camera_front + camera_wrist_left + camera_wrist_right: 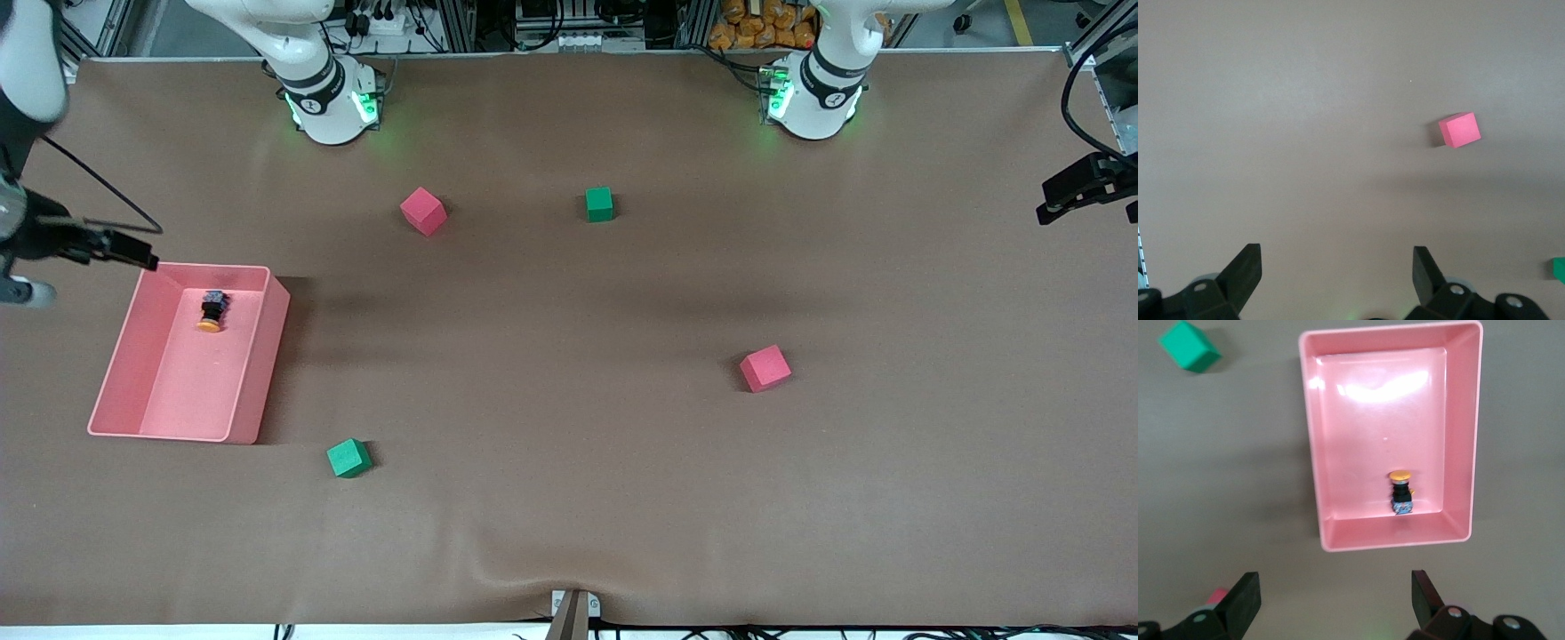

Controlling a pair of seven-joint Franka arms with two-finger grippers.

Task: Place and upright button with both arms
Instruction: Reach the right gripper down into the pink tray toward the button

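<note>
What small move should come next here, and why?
Probably lower the right end effector toward the button. The button lies on its side in the pink bin, orange cap toward the front camera, untouched. The right end effector is open, high above the bin's edge; the left end effector waits open over bare table.

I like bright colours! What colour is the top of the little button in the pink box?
Orange, seen best in the right wrist view: the button.
</note>
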